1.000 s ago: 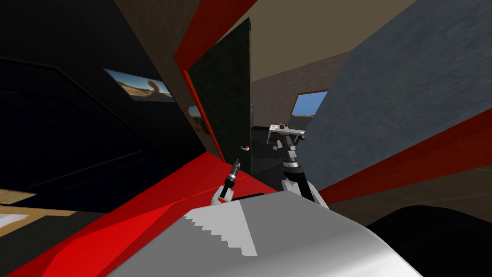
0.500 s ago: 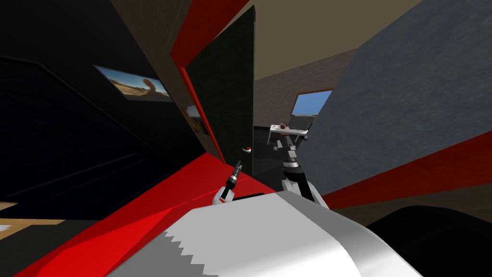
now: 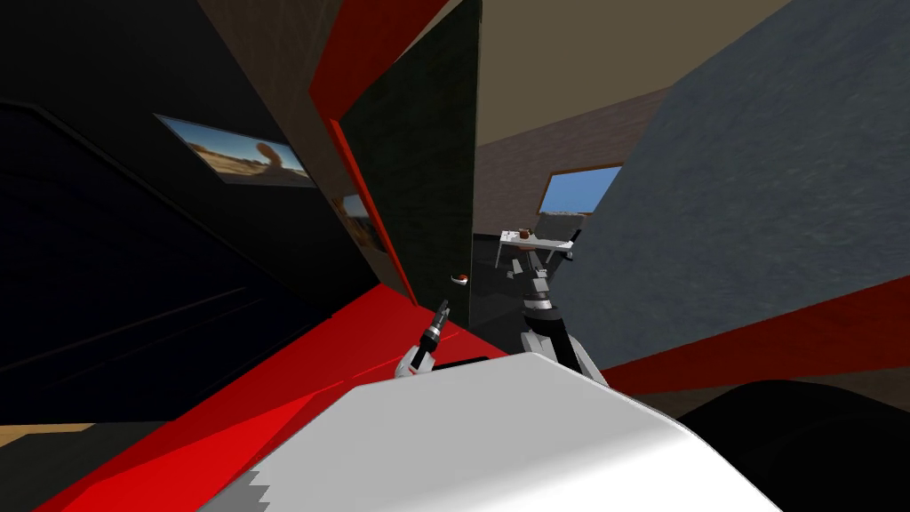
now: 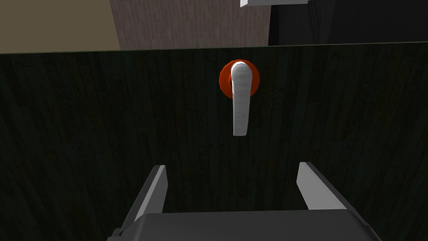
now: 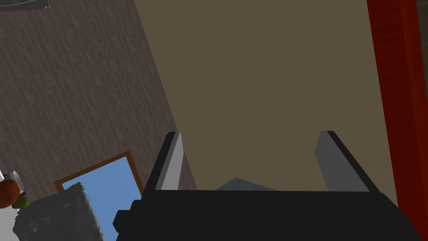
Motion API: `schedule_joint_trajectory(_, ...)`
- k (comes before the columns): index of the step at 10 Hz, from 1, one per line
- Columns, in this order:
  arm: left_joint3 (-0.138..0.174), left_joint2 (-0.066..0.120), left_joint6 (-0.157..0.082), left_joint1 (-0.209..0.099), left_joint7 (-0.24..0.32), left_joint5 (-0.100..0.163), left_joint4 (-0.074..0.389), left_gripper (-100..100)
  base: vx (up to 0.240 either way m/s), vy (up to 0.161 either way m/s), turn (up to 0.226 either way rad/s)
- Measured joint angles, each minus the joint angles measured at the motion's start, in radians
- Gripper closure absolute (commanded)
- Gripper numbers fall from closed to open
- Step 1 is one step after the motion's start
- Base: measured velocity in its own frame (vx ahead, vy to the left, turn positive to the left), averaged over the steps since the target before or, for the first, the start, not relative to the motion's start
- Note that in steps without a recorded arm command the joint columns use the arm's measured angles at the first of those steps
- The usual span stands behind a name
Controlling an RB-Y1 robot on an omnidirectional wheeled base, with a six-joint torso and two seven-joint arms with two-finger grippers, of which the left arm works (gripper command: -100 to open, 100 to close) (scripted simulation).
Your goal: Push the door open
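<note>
Our left pincer (image 4: 233,165), spread open, faces the dark door (image 4: 104,125). The white handle (image 4: 240,104) lies just ahead, in line with its gap, untouched. Our right pincer (image 5: 251,132) gapes too.

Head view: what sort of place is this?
Most likely a house, at a doorway between rooms: a dark door with a white lever handle stands ajar in a red frame, a framed picture hangs beside it, and a white table stands by a window beyond.

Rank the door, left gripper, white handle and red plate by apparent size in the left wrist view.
Door, largest.
Left gripper, next.
Handle and red plate: about alike, the plate partly covered, so unranked.
</note>
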Motion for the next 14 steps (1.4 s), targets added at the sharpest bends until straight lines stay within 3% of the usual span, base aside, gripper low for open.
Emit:
schedule_joint_trajectory(3, -0.019, -0.013, -0.02, -0.029, 0.009, -0.008, 0.081, -100, 0.104, 0.071, -0.02)
schedule_joint_trajectory(9, -0.009, 0.001, -0.028, -0.027, 0.0, -0.004, 0.093, -100, 0.166, -0.104, -0.028)
schedule_joint_trajectory(14, 0.002, -0.014, -0.036, -0.024, -0.012, 0.001, 0.105, -100, 0.188, -0.094, -0.028)
